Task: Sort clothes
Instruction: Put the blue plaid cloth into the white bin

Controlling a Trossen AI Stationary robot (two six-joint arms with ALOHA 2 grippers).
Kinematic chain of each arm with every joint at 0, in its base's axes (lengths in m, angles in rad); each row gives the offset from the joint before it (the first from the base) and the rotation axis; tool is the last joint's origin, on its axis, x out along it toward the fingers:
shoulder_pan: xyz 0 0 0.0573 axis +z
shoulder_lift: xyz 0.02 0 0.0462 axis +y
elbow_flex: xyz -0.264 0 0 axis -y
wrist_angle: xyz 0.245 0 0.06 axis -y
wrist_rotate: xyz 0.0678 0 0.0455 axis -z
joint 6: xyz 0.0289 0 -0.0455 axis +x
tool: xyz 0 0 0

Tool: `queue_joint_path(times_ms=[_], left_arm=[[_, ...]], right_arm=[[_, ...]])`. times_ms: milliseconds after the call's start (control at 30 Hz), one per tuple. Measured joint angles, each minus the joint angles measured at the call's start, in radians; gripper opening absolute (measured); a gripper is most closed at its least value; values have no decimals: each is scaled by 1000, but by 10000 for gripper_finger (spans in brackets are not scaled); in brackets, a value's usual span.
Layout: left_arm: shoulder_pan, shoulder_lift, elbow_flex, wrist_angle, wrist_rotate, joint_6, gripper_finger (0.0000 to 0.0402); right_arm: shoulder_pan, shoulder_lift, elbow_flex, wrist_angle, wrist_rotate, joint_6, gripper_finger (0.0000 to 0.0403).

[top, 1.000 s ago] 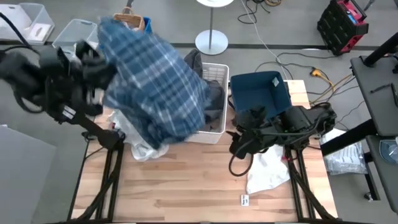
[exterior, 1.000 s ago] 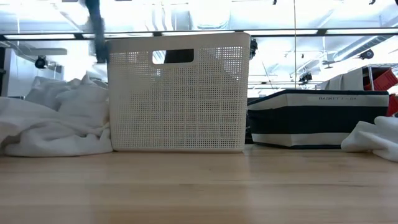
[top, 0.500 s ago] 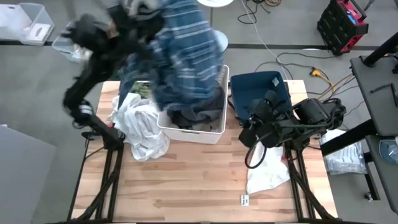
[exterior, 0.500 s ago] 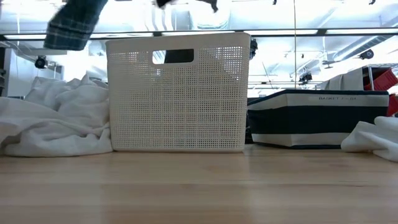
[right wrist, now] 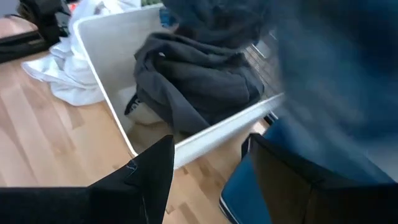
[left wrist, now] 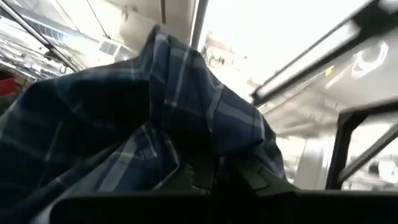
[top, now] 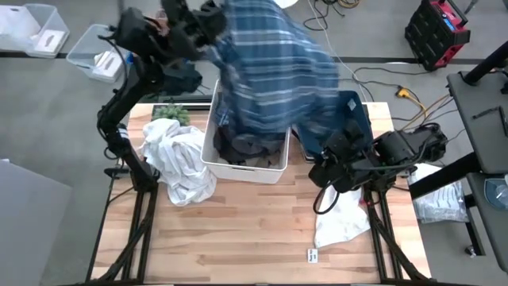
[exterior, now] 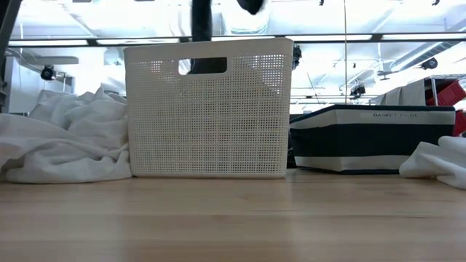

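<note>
My left gripper point(top: 198, 22) is raised high over the table's far left and is shut on the blue-and-white plaid shirt point(top: 274, 75). The shirt billows over the white basket point(top: 208, 155) and the navy bin point(top: 355, 111). A dark grey garment point(right wrist: 193, 74) lies in the basket. White clothes point(top: 178, 163) are heaped on the table left of the basket. Another white garment point(top: 343, 218) lies at the right. My right gripper point(right wrist: 208, 180) is open and empty, near the basket's right near corner. My left gripper pinches a bunched fold of the plaid shirt point(left wrist: 186, 163) between its two fingers; how many layers cannot be told. The shirt is lifted clear of the table and spreads out to the right of the gripper point(left wrist: 205, 177), above the basket and bin.
A small green plant point(top: 168, 114) stands at the far left, behind the white heap. The basket point(exterior: 207, 109) and the navy bin point(exterior: 364, 138) stand side by side at the back. Bare wooden tabletop point(top: 254, 230) lies toward the near edge.
My left gripper has swung up and toward the table's far and right side with the plaid shirt. The shirt has swept from over the basket's left side to over the basket and the navy bin, still clear of the table. My right arm has shifted slightly right.
</note>
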Motion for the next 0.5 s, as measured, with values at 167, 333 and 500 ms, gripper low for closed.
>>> queue_joint_path(times_ms=[167,333,500], left_arm=[[-2,-31,6,-58,-31,-42,0],[13,-68,-2,-538,-113,132,0],[14,-112,-6,-776,-190,264,0]], right_arm=[[0,-60,-110,3,24,72,203],[10,-137,-194,6,26,148,203],[11,-204,-267,32,29,190,203]])
